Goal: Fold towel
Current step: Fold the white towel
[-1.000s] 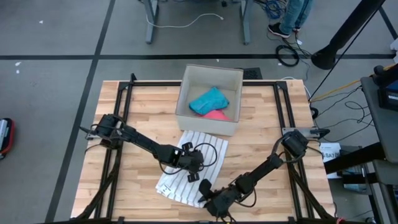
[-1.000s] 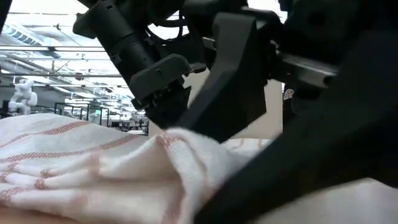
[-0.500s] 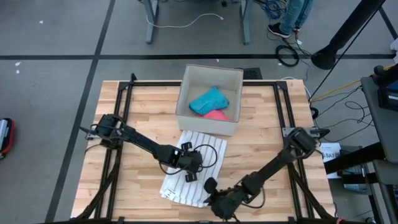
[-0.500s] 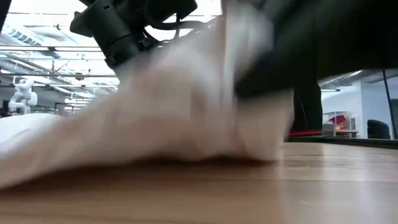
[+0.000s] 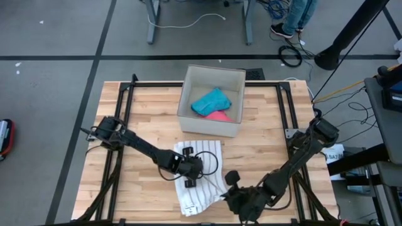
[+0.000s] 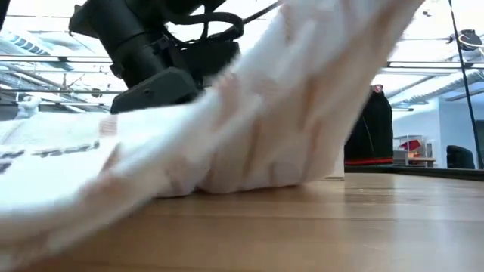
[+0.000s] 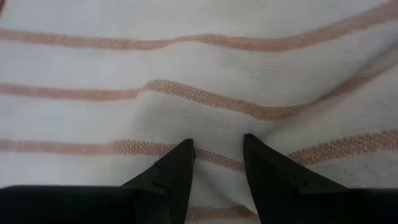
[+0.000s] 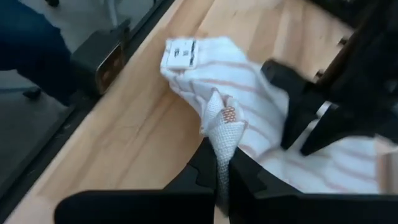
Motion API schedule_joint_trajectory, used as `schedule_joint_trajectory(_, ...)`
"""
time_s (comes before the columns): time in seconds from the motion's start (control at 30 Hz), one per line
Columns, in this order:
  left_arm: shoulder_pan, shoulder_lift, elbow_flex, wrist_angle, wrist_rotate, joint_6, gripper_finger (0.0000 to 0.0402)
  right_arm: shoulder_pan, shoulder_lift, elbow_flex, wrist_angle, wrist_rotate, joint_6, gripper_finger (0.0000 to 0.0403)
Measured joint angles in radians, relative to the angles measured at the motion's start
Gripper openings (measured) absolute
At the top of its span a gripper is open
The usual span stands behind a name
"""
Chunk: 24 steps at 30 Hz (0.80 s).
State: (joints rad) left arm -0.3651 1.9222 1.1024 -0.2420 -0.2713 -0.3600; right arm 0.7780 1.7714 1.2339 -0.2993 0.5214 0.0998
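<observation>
A white towel with thin reddish stripes lies mostly flat on the wooden table, near the front edge. It fills the low view, where one end rises to the upper right. My left gripper stands on the towel's middle, and its fingers have cloth beneath them. My right gripper is at the towel's near right edge, shut on a gathered corner. A white label marks the towel's near left corner in the right wrist view. My left gripper comes down on the towel's middle from above. The cloth lies nearly smooth beneath its two open fingertips. The towel lies on the table under it. My right gripper pinches a bunched, hemmed corner between its shut fingers, several layers. That end is raised off the table; the rest slopes down to the wood.
A cardboard box with a blue cloth and a pink cloth stands at the table's far middle. Dark frame rails run along the left and right sides. Bare wood lies left and right of the towel.
My right gripper has gone toward the table's right edge and up, taking the towel's near corner with it. The towel has turned about and stayed mostly flat; its near end is lifted while the middle stays under my left gripper, which has shifted slightly toward the near edge.
</observation>
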Motion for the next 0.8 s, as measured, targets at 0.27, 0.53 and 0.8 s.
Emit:
schedule_joint_trajectory(0.27, -0.051, 0.003, -0.002, 0.126, -0.006, 0.032, 0.0147, 0.025, 0.006, 0.001, -0.104, -0.021, 0.146, 0.0000)
schedule_joint_trajectory(0.53, -0.083, -0.006, -0.002, 0.109, -0.053, 0.142, 0.0147, -0.006, 0.006, 0.001, -0.208, 0.030, 0.209, 0.0000)
schedule_joint_trajectory(0.8, -0.167, -0.089, -0.002, 0.134, -0.138, 0.246, 0.0168, -0.041, 0.007, -0.063, -0.247, 0.029, 0.304, 0.0000)
